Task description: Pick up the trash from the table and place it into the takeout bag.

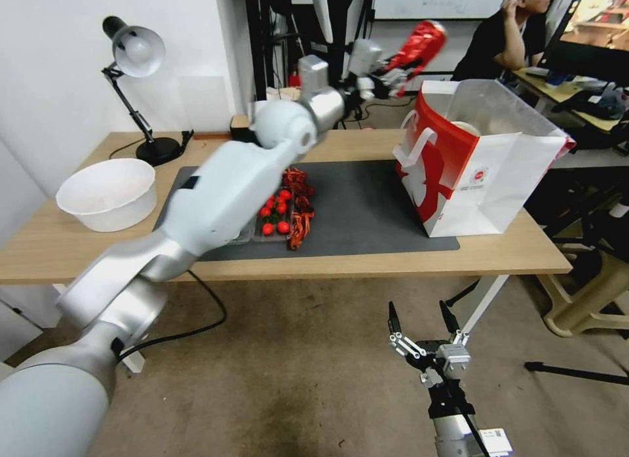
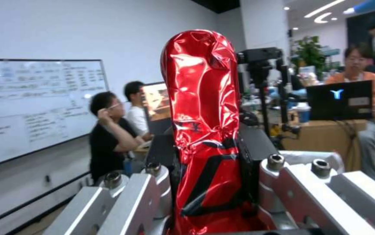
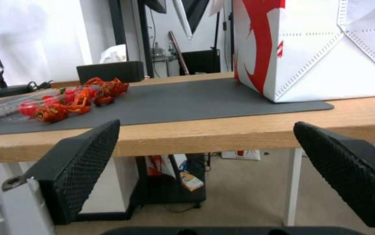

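Note:
My left gripper [image 1: 401, 67] is raised above the far side of the table [image 1: 367, 263], shut on a crushed red can [image 1: 419, 42]. It hangs just left of the open top of the red and white takeout bag [image 1: 472, 175]. In the left wrist view the can [image 2: 202, 107] stands upright between the fingers [image 2: 250, 147]. Red leftovers [image 1: 285, 211] lie in a clear tray on the dark grey mat [image 1: 367, 201]. A pale round rim [image 1: 466, 126] shows inside the bag. My right gripper [image 1: 417, 309] hangs open below the table's front edge, holding nothing.
A white bowl [image 1: 108, 193] sits at the table's left end, with a desk lamp [image 1: 134, 50] behind it. In the right wrist view the bag [image 3: 326, 49] stands on the mat [image 3: 187, 101], the leftovers [image 3: 78, 98] off to the side. People sit at desks behind.

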